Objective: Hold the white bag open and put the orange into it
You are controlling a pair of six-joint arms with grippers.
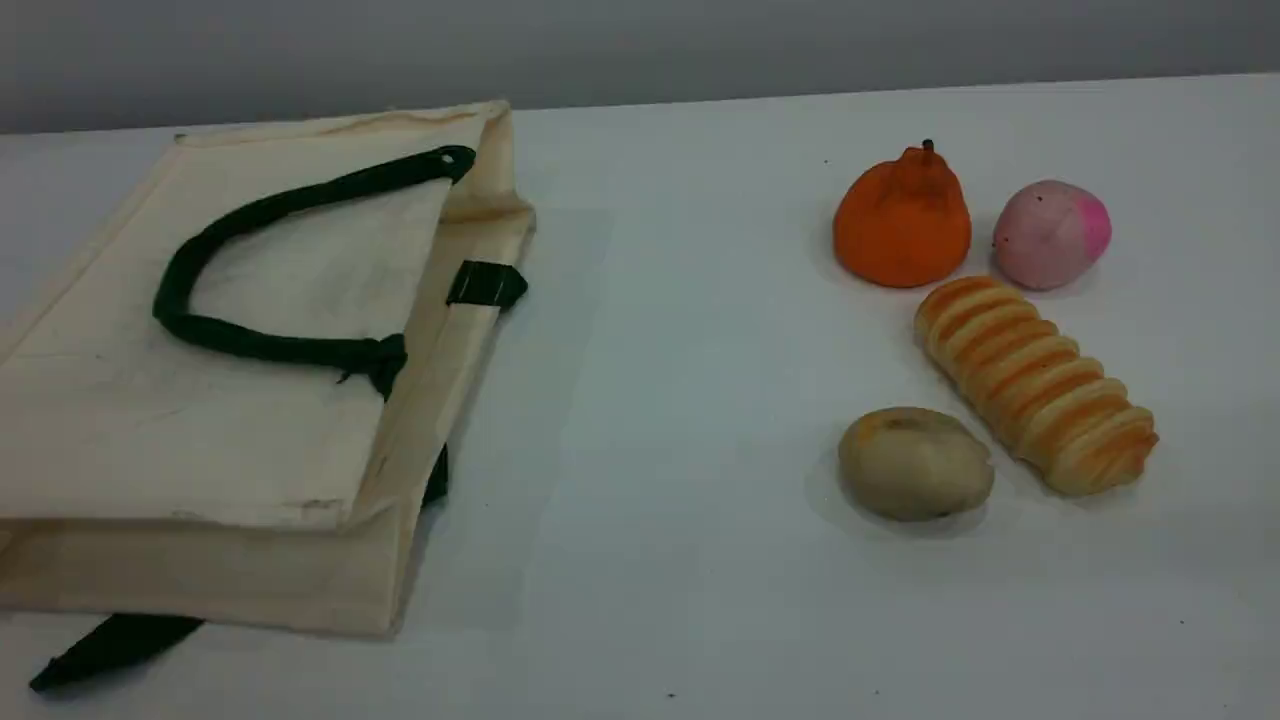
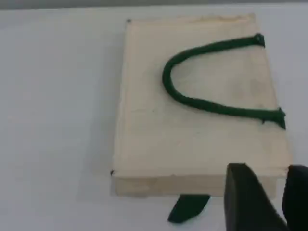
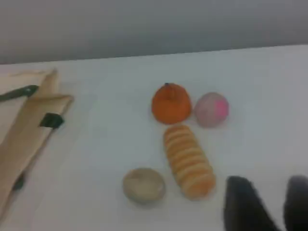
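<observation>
The white bag (image 1: 200,420) lies flat and closed on the table's left side, with its dark green handle (image 1: 200,260) looped on top. At the right rear sits the orange (image 1: 903,220), apart from the bag. Neither arm shows in the scene view. In the left wrist view my left gripper (image 2: 267,171) hovers over the near edge of the bag (image 2: 192,134), jaws apart and empty. In the right wrist view my right gripper (image 3: 268,182) hangs open and empty, well short of the orange (image 3: 171,103) and to its right.
A pink round fruit (image 1: 1050,233) sits just right of the orange. A ridged golden bread loaf (image 1: 1035,385) lies in front of them, with a brownish potato-like lump (image 1: 914,462) to its left. A green strap end (image 1: 110,645) sticks out under the bag's front.
</observation>
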